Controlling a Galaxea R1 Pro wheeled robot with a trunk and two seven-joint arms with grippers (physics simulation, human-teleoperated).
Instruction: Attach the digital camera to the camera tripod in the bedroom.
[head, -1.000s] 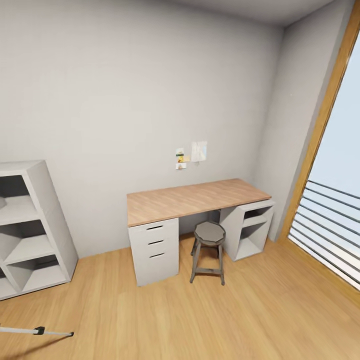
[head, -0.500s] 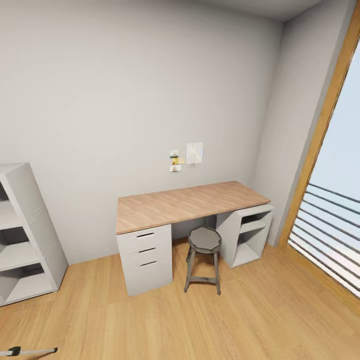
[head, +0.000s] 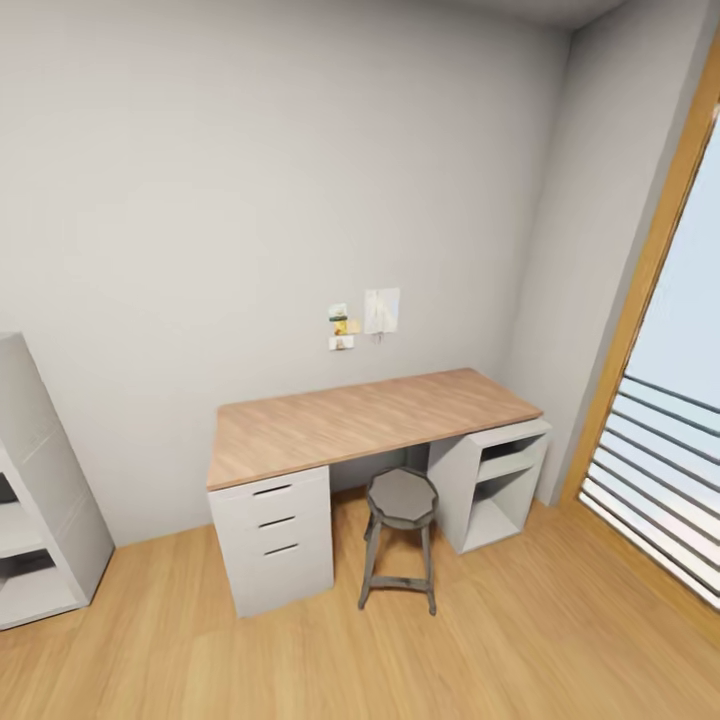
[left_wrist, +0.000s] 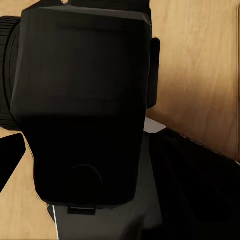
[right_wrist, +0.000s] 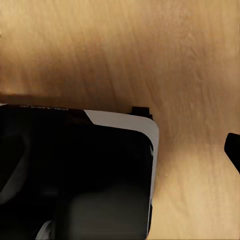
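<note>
White shelf unit (head: 40, 520) at far left, then the desk (head: 360, 420) with its drawers (head: 275, 535), a stool (head: 400, 500) tucked under it, and the window (head: 680, 400) on the right. The digital camera (left_wrist: 85, 100) sits close in front of the left wrist view over the wood floor (head: 400, 660), apparently carried (grip itself hidden, so I cannot tell for the left gripper; the right cannot be told either). Judgement: turn the base slowly to find the tripod, keeping the camera level and steady.
</note>
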